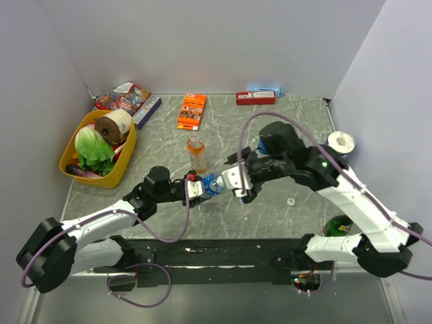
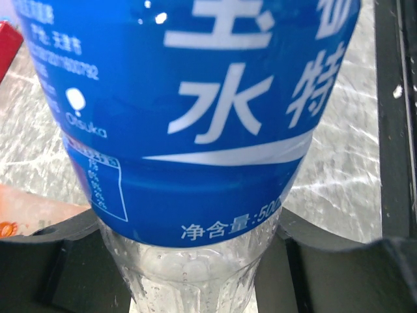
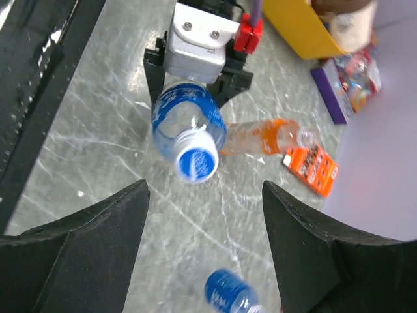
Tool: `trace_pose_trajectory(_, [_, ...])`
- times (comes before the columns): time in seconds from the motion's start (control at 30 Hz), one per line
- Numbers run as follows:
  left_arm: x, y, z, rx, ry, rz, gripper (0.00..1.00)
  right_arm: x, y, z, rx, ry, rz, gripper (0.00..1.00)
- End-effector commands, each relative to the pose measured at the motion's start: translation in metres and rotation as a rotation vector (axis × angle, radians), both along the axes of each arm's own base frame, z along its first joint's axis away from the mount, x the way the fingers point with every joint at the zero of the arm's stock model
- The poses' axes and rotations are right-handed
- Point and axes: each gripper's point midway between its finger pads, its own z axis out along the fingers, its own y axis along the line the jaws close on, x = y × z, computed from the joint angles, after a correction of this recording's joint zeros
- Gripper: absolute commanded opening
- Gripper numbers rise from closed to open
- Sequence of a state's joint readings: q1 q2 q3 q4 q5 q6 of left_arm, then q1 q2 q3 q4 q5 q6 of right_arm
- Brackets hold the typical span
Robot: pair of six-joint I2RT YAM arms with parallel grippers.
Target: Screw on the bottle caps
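Table (image 1: 290, 121) first: both arms meet mid-table, so you're working dead centre. Your left gripper (image 1: 201, 188) is clamped round the clear lower body of the blue-label bottle (image 3: 186, 114), its neck pointing at the R wrist cam. Your right gripper (image 3: 204, 193) is spread wide with nothing in it. Its fingers sit either side of the line to the neck, but short of it. The orange bottle (image 1: 196, 152) stands upright just behind the held one. A third bottle (image 3: 228, 291) shows its blue top near the R arm.

Smallest now: the blue cap (image 3: 197, 163) sits on the held bottle's neck. It looks seated, but can't tell how tight.

My read: you're at the tightening step on this bottle. Next move probably wants R pushed fwd and centred on the cap. Then close on its rim and twist clockwise while L holds firm. Keep the axes lined up, else it could cross-thread.
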State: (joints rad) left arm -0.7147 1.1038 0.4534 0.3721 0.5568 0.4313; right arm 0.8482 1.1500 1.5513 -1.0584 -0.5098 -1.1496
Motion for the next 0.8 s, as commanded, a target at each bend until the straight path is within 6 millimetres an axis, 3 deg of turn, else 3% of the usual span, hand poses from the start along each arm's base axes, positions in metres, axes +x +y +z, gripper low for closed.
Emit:
trace_pose_trajectory(0.0, [-0.005,-0.006,0.022,-0.001,-0.122,-0.103,0.01,-0.004,0.015,0.001,-0.019,-0.127,0.158,0.75])
trace_pose_trajectory(0.23, [-0.004,-0.006,0.03,-0.023,-0.131,-0.089,0.01,-0.019,0.011,-0.015,-0.096,-0.122,0.26,0.63])
trace_pose_trajectory(0.47, [-0.003,-0.006,0.035,-0.029,-0.163,-0.094,0.01,-0.019,0.011,-0.028,-0.139,-0.133,0.283,0.61])
trace_pose_trajectory(0.77, [-0.001,-0.009,0.033,-0.005,-0.199,-0.12,0.01,-0.014,0.021,-0.03,-0.136,-0.143,0.291,0.59])
